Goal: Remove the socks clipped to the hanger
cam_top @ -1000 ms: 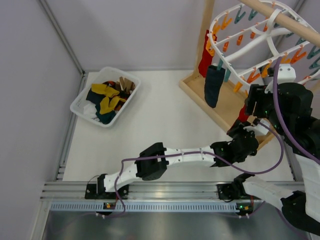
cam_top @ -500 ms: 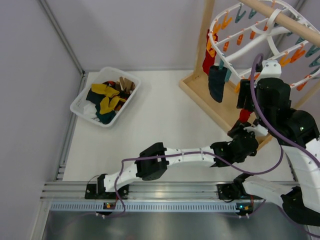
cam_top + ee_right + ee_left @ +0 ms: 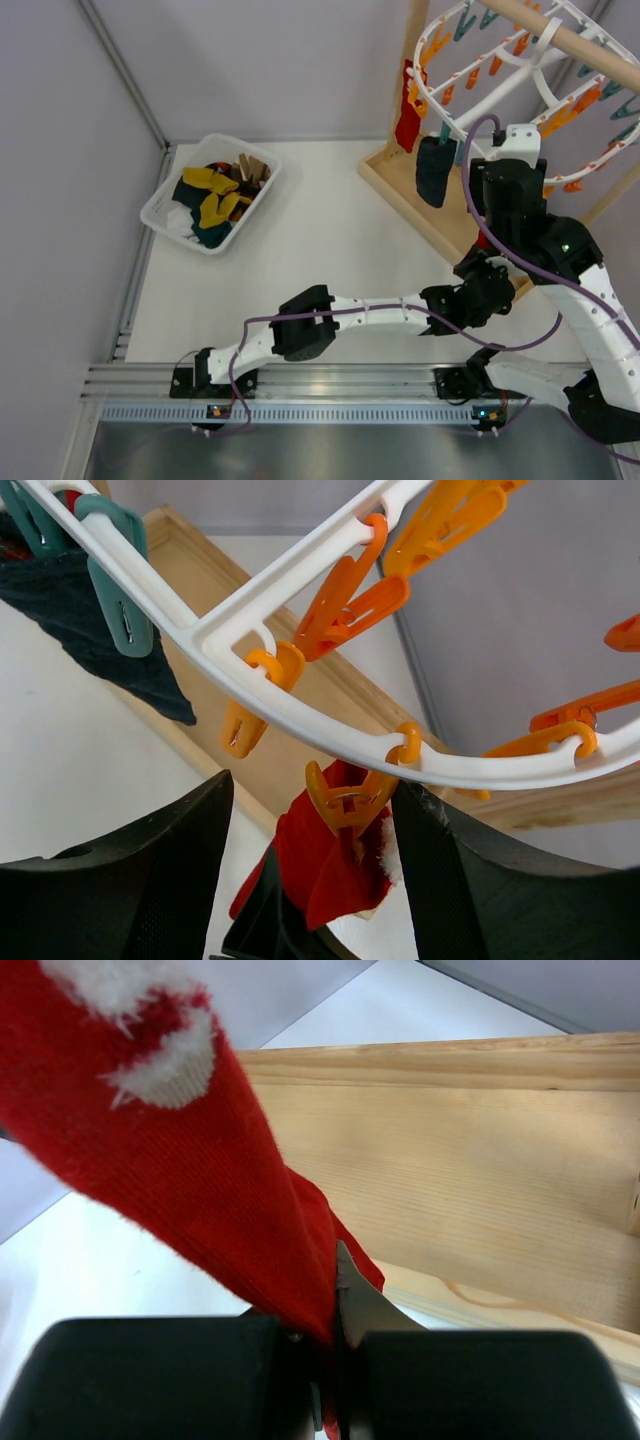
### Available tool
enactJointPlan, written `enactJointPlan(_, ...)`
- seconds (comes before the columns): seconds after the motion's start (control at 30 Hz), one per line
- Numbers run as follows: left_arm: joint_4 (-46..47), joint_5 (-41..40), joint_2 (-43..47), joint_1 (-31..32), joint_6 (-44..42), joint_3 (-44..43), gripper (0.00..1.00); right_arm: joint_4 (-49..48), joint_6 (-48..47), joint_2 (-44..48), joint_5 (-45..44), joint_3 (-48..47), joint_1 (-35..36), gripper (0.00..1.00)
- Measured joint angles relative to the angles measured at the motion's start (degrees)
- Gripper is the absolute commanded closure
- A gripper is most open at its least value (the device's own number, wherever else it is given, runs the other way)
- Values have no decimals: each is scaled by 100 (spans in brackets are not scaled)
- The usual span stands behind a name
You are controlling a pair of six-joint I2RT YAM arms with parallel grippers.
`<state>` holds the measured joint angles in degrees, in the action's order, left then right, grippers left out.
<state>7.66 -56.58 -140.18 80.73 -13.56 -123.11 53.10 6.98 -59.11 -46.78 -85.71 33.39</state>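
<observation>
White table (image 3: 320, 240), stand (image 3: 450, 228) at right edge | left claw (image 3: 330, 1340) clenched on red sock (image 3: 200, 1180) | right claw (image 3: 310, 830) spread astride orange clip (image 3: 345, 802)

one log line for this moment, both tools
left tool: shut on red sock | right tool: open, flanking orange clip | navy sock: clipped to hanger

From above, the right arm (image 3: 520, 210) hid the white-marked red sock (image 3: 190, 1180). That sock's upper end ran past the left wrist view's top edge; the hanger (image 3: 300, 718) was cropped in the right wrist view.
</observation>
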Motion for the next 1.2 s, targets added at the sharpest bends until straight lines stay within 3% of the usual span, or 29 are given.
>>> enactJointPlan(0.37,0,39,116,0,87,177,100,-555,-214,232,-522,474,59,47)
enactJointPlan(0.6,-2,68,293,0,173,315,100,-796,-278,254,-597,581,61,60)
enactJointPlan(0.77,-4,107,334,0,203,417,100,-881,-302,260,-584,623,63,75)
enactJointPlan(0.93,-11,181,354,0,284,562,100,-905,-302,271,-560,623,63,81)
enactJointPlan(1.2,-118,400,813,-83,918,1650,100,-907,-293,337,-457,623,63,75)
